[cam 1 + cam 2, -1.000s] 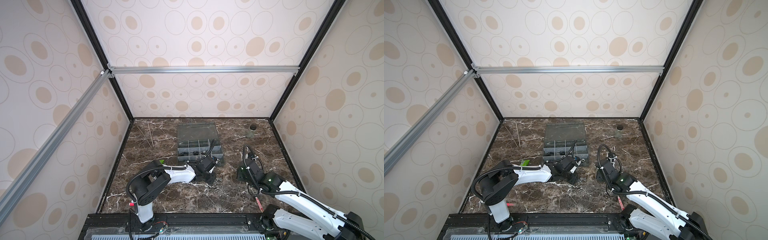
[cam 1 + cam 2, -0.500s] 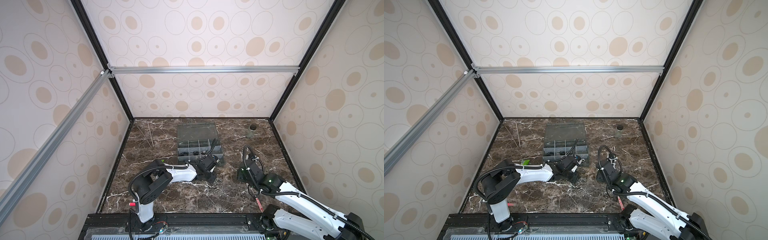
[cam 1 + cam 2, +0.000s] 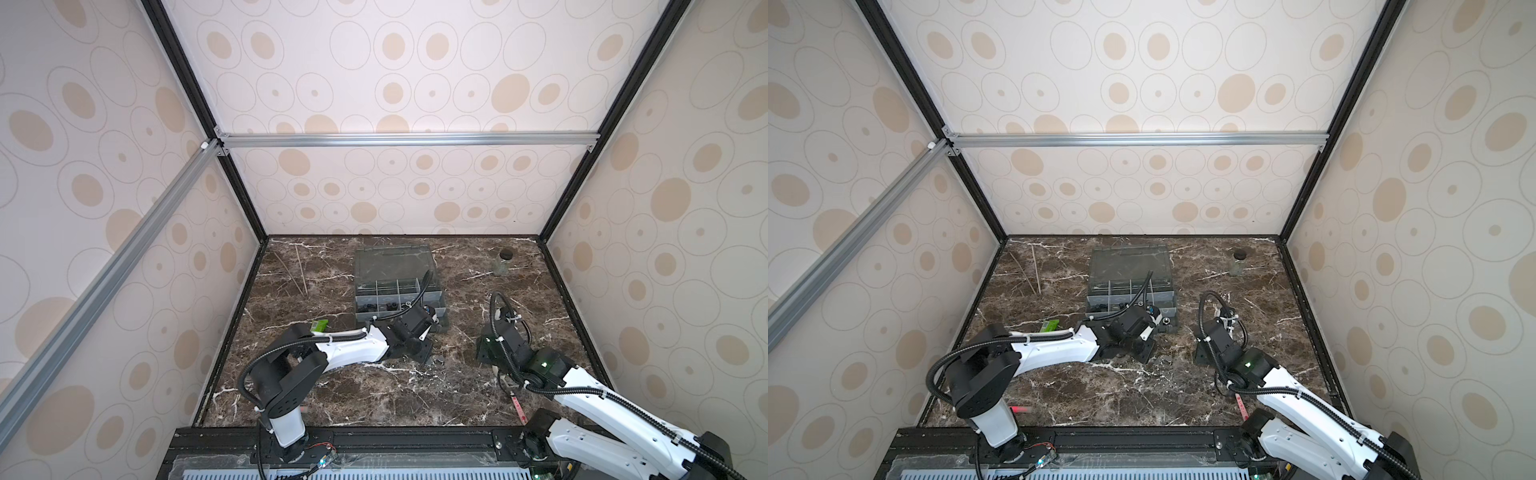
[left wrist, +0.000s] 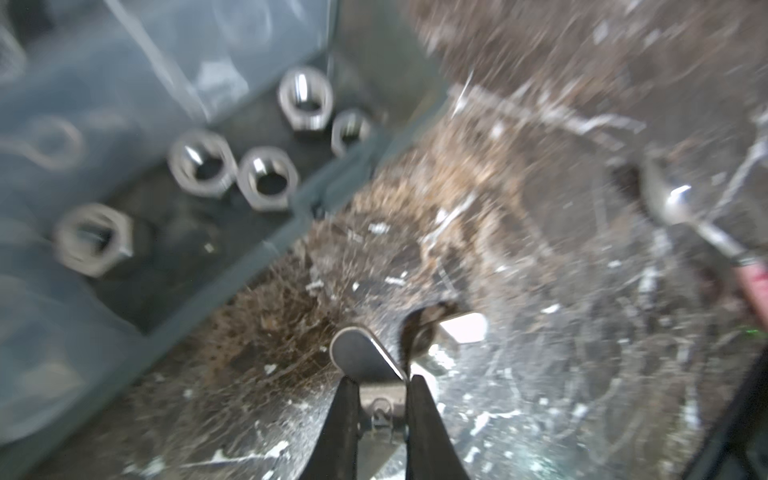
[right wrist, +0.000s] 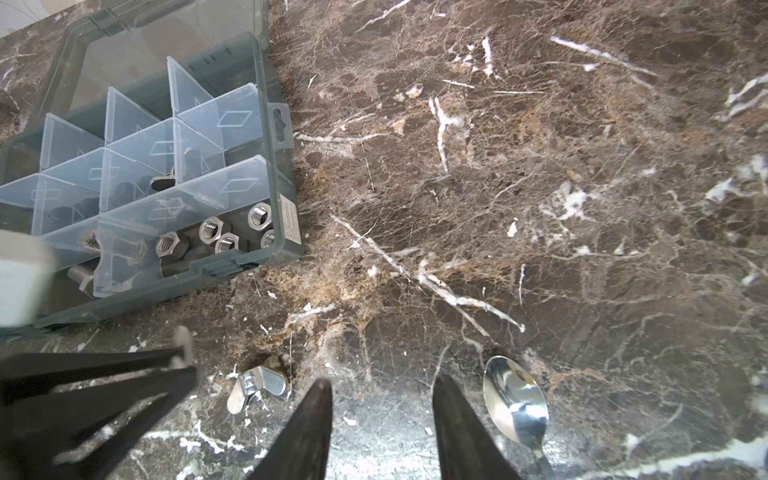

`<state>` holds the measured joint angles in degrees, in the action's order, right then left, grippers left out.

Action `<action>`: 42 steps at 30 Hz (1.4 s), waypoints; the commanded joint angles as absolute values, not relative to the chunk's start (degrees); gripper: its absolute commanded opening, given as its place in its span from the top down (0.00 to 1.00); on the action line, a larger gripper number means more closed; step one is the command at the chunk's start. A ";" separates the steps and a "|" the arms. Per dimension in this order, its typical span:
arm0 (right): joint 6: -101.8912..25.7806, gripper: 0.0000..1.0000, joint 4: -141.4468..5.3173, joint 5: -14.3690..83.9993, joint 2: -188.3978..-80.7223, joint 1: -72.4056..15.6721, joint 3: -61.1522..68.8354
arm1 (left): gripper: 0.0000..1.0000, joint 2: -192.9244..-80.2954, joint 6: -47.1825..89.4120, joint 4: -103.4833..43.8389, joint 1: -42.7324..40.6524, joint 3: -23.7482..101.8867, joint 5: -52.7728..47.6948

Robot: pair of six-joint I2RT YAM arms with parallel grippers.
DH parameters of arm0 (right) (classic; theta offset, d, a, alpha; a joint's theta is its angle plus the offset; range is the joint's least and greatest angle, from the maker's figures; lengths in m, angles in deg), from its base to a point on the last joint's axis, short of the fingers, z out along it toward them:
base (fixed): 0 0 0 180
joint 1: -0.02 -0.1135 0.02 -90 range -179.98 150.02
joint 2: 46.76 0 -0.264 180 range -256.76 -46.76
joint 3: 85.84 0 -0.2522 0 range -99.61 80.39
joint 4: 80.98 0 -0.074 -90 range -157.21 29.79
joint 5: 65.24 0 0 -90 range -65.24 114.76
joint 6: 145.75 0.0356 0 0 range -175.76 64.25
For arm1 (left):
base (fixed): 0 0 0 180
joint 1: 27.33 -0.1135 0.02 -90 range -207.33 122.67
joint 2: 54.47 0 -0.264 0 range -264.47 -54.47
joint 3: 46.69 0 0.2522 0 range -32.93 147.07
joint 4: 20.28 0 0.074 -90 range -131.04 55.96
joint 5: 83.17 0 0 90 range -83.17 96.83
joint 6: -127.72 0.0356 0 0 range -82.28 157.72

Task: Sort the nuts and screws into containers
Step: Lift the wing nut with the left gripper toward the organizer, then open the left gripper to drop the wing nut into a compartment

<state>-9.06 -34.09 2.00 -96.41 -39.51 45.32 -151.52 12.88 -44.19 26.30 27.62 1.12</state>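
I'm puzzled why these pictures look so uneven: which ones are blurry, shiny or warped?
Left wrist view: smeared, so the silver hexagonal nuts in the grey plastic organizer box look soft. Right wrist view: crisp, though the shiny metal spoon throws glare. Both top views: sharp, evenly lit, but wide-angle, so the dotted walls splay outward.

Cream walls (image 3: 395,83) printed with tan ovals rose around the dark marble floor (image 3: 374,395); an aluminium bar (image 3: 407,139) crossed above it.

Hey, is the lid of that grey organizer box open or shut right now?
Open. The organizer box has its clear lid folded back flat behind it, leaving the nuts inside uncovered.
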 commanded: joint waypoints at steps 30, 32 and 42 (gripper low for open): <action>-8.30 0.56 -31.01 -0.02 -95.17 -39.26 44.72 | 0.60 -159.86 17.67 -42.59 9.99 42.13 -4.13; -8.29 0.56 -31.03 -0.10 -95.04 -39.20 44.71 | 0.59 -158.65 17.30 -41.75 9.93 41.19 -4.31; -8.47 0.56 -31.10 0.24 -95.27 -39.27 44.89 | 0.58 -149.69 16.00 -36.72 8.93 33.42 -4.33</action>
